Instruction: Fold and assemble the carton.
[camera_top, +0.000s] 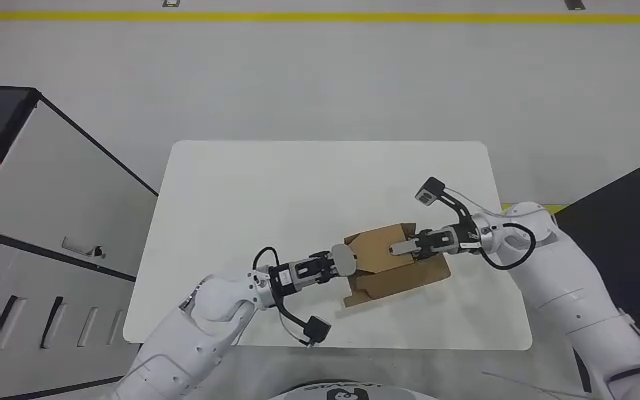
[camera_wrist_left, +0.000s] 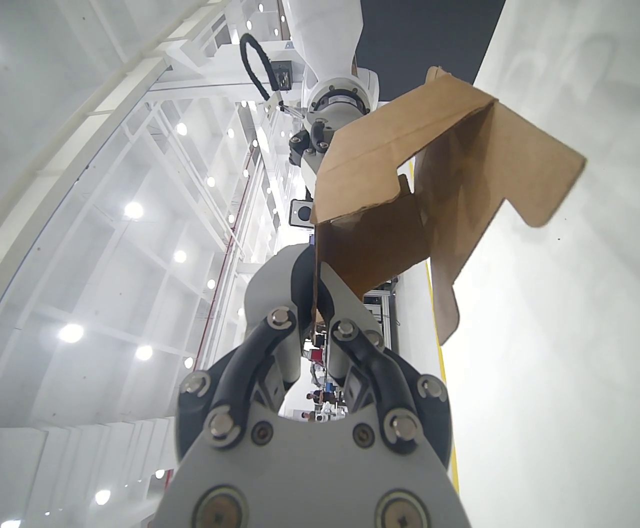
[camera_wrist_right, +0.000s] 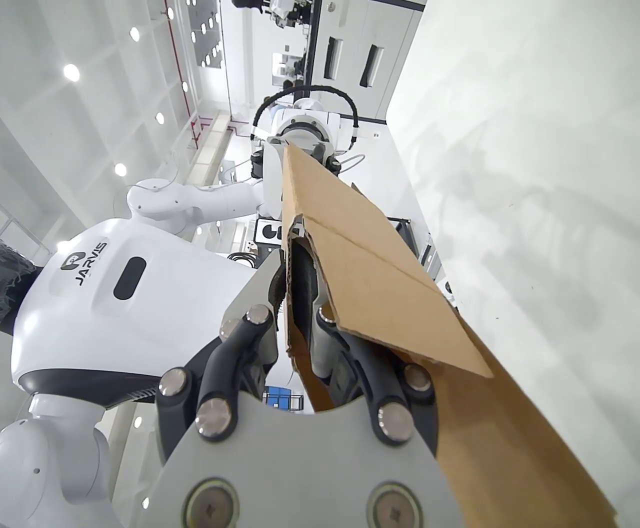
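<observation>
A brown cardboard carton (camera_top: 390, 262), partly opened with loose flaps, is held above the front right part of the white table (camera_top: 300, 190). My left gripper (camera_top: 345, 261) comes in from the front left and is shut on the carton's near wall edge; in the left wrist view its fingertips (camera_wrist_left: 320, 295) pinch that edge of the carton (camera_wrist_left: 400, 165). From the right side, my right gripper (camera_top: 403, 246) is shut on the opposite panel. In the right wrist view, the right gripper (camera_wrist_right: 290, 285) clamps a panel edge of the carton (camera_wrist_right: 360, 260).
A grey cabinet (camera_top: 50, 200) stands left of the table, and a dark unit (camera_top: 610, 205) stands at its right. Bare tabletop lies behind and to the left of the carton. A yellow floor line (camera_top: 320, 17) runs along the back.
</observation>
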